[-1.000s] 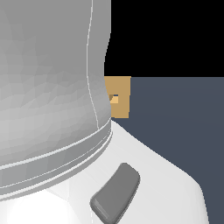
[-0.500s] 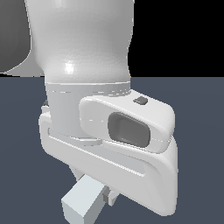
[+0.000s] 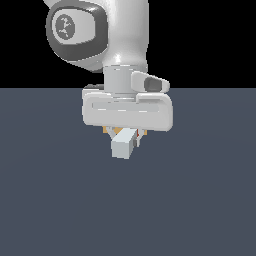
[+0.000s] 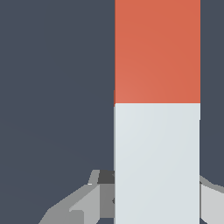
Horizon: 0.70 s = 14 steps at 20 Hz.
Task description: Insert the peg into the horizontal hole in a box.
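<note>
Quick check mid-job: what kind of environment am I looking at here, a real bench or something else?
Most likely a simulated test scene, not a real bench: a flat, featureless slate floor under a pure black backdrop, a smooth untextured arm, and a flat-coloured red-and-white peg with no wear or grain.

- Peg (image 4: 156,109): smooth, matt, red-orange + pale grey halves, plastic-looking.
- Arm (image 3: 115,35): glossy white shell w/ dark grey inset.
- Floor (image 3: 200,200): flat matt slate-blue, no texture.

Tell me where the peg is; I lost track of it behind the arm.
In the exterior view the peg sits centre frame, directly under the gripper, its pale grey-white end facing the camera, between the fingers.
</note>
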{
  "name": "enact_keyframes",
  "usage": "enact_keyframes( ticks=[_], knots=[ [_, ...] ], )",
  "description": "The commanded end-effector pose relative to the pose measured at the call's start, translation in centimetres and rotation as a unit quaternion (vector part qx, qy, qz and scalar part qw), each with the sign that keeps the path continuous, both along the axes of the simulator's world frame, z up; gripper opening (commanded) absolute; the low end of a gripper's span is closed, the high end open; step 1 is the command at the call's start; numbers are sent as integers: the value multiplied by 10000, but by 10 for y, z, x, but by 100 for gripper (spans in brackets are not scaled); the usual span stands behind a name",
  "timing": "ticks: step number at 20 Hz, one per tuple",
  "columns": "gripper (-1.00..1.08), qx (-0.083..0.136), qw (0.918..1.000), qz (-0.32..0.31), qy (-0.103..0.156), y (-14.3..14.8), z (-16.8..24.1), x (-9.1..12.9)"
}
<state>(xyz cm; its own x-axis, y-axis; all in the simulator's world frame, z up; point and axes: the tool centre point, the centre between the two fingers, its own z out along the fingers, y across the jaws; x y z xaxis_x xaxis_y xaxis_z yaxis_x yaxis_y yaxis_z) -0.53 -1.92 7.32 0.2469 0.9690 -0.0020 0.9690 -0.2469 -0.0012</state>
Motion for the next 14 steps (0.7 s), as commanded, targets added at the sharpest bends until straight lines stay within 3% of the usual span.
enact_keyframes(
  ticks=[1, 7, 14],
  knots=[
    [-100, -3, 9996, 267, -11, 31, 9, 0],
    [-100, 1, 9979, 648, -10, 76, 21, -5],
    [-100, 8, 9979, 652, -8, 77, 21, -5]
  ],
)
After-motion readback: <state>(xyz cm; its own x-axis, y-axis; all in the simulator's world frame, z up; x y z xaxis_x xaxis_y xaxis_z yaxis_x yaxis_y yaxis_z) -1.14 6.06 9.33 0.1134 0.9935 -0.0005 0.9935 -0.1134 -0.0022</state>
